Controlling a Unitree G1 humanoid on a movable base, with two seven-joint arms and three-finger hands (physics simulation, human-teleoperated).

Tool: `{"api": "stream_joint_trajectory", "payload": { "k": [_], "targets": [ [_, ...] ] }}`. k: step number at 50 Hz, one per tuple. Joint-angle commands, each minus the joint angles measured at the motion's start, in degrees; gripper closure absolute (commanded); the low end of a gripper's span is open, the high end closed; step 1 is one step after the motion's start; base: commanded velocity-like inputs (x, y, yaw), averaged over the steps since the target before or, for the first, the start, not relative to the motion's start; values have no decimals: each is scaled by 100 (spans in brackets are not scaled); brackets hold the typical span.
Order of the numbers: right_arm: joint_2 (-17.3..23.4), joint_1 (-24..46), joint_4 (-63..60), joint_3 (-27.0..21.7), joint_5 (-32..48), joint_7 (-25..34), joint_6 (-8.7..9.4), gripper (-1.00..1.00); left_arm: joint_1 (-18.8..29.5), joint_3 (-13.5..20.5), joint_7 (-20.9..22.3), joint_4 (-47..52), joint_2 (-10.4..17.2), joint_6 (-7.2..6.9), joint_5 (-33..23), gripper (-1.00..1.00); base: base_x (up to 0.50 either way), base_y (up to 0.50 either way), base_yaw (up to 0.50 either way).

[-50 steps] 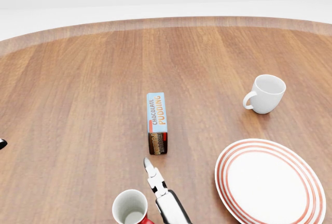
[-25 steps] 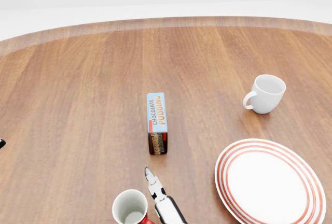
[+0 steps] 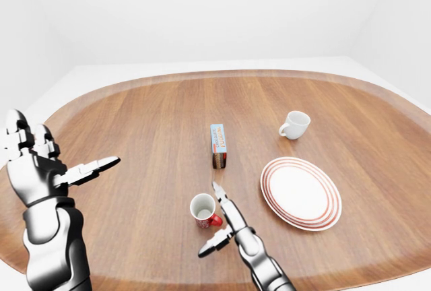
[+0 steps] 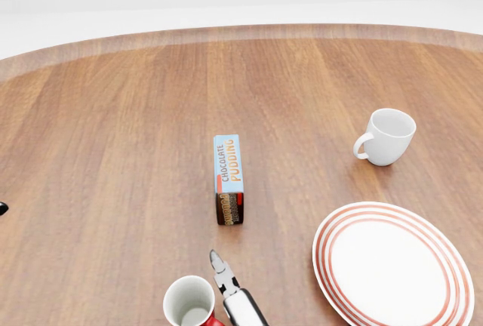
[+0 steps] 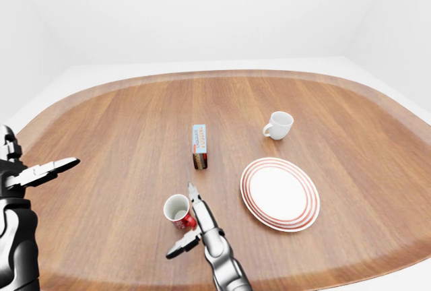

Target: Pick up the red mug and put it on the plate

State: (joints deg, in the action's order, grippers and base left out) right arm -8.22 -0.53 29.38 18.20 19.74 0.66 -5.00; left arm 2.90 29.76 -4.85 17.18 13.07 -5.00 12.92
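The red mug stands upright near the lower edge of the wooden table, its white inside facing up and its red handle turned toward four o'clock in the left-eye view. The right hand sits just beside that handle, fingers spread apart: one long finger points up past the mug's right side toward twelve o'clock, another sticks out low toward eight o'clock below the mug, and none of them closes round the cup. Whether a finger touches the handle cannot be told from these views. So the step in hand looks like the approach to the grasp, with nothing lifted yet. The plate, white with red rings, lies at about three o'clock from the mug, near but clearly apart, and it is bare. At twelve o'clock from the mug lies a chocolate pudding box, and farther off toward two o'clock stands a white cup, both away from the straight path between mug and plate. The left hand is held up far off at nine o'clock, open, one finger stretched toward the table, holding nothing. The next move probably calls for bringing the right fingers round the mug's body or handle and closing firmly, then lifting it straight up and carrying it rightward to set it upright on the plate's flat middle.
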Motion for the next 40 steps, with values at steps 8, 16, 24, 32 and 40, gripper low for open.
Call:
{"api": "stream_joint_trajectory", "payload": {
  "k": [8, 16, 24, 32, 40],
  "targets": [
    [-99, 207, 448, -144, 31, -18, 0, -100, 28, -22, -8, -114, 25, 0, 9, -100, 0, 0, 0],
    [-124, 283, 652, -200, 49, -36, 0, -100, 18, -27, -10, -117, 21, 0, 9, -100, 0, 0, 0],
    [-137, 282, 675, -218, 53, -1, 0, -100, 17, -34, -13, -123, 17, 0, 2, -100, 0, 0, 0],
    [-146, 320, 820, -247, 63, -7, 0, -100, 12, -30, -14, -119, 13, 0, 2, -100, 0, 0, 0],
    [-152, 341, 917, -265, 98, -43, 0, 100, 1, -28, -15, -100, 9, 0, 5, -100, 0, 0, 0]
  ]
}}
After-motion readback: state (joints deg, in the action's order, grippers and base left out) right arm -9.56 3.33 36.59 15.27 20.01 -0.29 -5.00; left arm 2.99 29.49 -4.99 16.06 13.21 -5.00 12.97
